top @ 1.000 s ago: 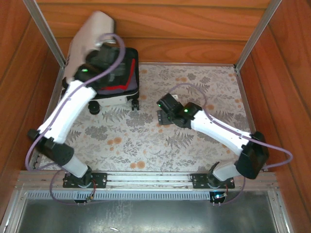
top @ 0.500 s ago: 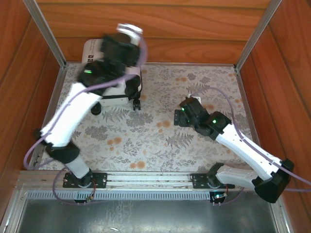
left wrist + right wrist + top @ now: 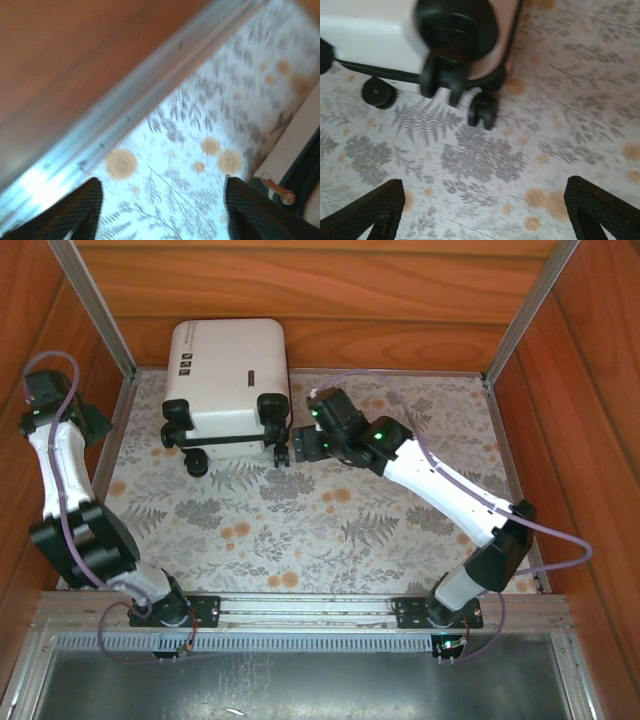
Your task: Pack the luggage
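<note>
- Top view: one closed white luggage (image 3: 225, 375) is lying flat in the far-left corner of the floral mat (image 3: 330, 540), by the wooden back wall (image 3: 380, 285).
  - Its long axis is running far to near, with its black wheels (image 3: 280, 453) pointing toward the arm bases.
  - Two arms are showing. The left arm (image 3: 58, 470) is lying bent along the left wall.
  - The right gripper (image 3: 300, 440) is sitting just beside the luggage's near-right wheel.
  - The mat's middle and near half are lying open.
- Left wrist view: the left gripper (image 3: 160, 215) is holding its two fingers spread wide, with mat showing between them. A metal rail (image 3: 150, 95) is running along the mat's edge.
- Right wrist view: the right gripper is holding its two fingers spread wide over the mat. Three wheels are showing clearly under the luggage's white end.
</note>
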Controlling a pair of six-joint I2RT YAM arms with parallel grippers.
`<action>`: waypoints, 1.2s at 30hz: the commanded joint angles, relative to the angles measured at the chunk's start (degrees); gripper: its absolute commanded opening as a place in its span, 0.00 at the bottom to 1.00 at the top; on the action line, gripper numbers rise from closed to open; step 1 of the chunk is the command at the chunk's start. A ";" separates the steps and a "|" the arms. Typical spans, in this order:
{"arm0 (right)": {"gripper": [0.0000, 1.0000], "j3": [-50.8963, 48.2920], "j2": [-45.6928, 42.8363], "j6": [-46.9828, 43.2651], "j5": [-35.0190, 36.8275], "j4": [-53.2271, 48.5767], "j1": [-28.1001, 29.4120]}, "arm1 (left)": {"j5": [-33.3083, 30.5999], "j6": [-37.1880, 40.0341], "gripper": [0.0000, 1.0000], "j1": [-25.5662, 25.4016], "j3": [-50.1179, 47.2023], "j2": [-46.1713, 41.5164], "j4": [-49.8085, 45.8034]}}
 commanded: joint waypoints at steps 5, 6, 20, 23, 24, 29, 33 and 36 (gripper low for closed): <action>0.86 -0.38 -0.78 1.18 0.64 3.12 1.16 | 12.76 -1.03 0.55 -3.78 3.37 9.65 0.25; 0.85 -0.71 -0.94 1.30 1.29 2.85 1.21 | 12.51 -0.94 0.55 -5.31 3.82 10.21 0.51; 0.82 -16.87 -15.76 2.49 8.58 8.29 -0.77 | 16.59 -3.44 0.51 -32.88 1.44 17.31 12.78; 0.82 -18.37 -18.86 1.53 9.13 6.33 -1.88 | 19.15 -5.90 0.50 -39.46 -2.89 15.29 19.89; 0.83 -18.40 -19.46 0.38 8.58 5.45 -2.27 | 19.44 -6.32 0.50 -41.76 -4.38 13.94 22.54; 0.90 -14.01 -18.49 -4.04 6.96 -1.74 -3.40 | 15.24 -5.35 0.53 -49.76 -9.25 5.69 28.52; 0.95 -8.41 -15.06 -10.50 3.19 -6.04 -4.25 | 10.37 -4.34 0.69 -50.09 -17.16 -2.44 31.42; 0.97 -5.72 -12.37 -15.54 -1.11 -8.80 -7.51 | 9.70 -2.61 0.81 -50.38 -24.58 -8.21 34.26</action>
